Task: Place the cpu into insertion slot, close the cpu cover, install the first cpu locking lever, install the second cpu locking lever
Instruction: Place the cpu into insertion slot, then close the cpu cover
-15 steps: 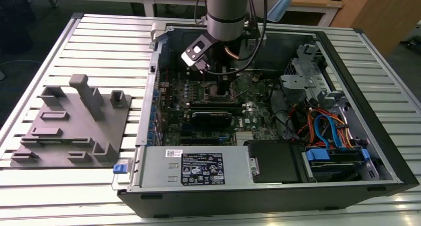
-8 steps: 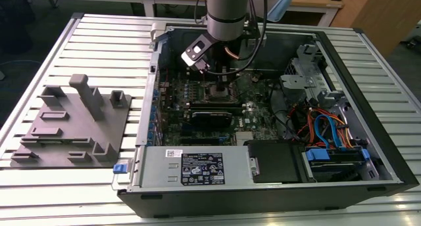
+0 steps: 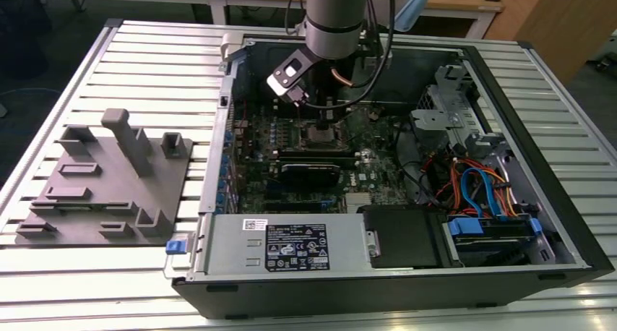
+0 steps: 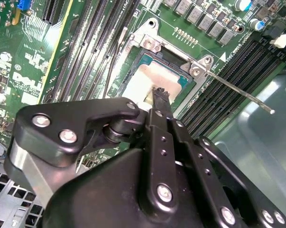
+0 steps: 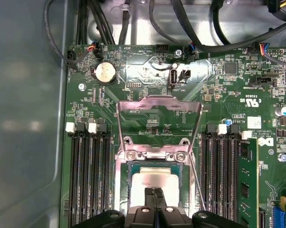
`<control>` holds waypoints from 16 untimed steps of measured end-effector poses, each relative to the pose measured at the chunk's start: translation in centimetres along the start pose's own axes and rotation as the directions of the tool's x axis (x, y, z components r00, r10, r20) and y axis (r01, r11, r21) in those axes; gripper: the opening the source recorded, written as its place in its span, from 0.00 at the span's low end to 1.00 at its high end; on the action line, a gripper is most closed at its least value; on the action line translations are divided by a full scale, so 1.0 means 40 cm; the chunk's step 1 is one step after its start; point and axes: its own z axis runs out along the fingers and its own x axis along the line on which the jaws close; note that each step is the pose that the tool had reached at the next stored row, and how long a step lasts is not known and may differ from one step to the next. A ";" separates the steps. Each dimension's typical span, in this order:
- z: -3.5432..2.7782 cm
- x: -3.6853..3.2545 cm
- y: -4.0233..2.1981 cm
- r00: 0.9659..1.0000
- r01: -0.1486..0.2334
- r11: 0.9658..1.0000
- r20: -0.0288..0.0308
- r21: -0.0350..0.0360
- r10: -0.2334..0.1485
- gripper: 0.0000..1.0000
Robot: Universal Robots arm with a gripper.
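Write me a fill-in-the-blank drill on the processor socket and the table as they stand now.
1. The cpu lies in the insertion slot, with the cpu cover swung ____.
2. The claw, tips together, sits right over the ____.
3. The grey fixture plate lies outside the computer case, on the exterior view's ____.

Missing words: open; cpu; left.

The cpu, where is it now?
In the first wrist view the cpu lies in the insertion slot, between two banks of memory slots, next to the open cpu cover, with the hand over it.
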 end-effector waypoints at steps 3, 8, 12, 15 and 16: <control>0.000 0.000 0.000 1.000 0.000 1.000 0.000 0.000 0.000 0.11; -0.002 0.000 0.000 1.000 0.000 1.000 0.000 0.001 0.000 0.11; -0.009 0.000 0.001 1.000 0.000 1.000 0.000 0.001 0.000 0.11; -0.015 0.001 0.001 1.000 0.000 1.000 0.000 0.001 0.000 0.11; -0.016 0.001 0.001 1.000 0.000 1.000 0.000 0.001 0.000 0.11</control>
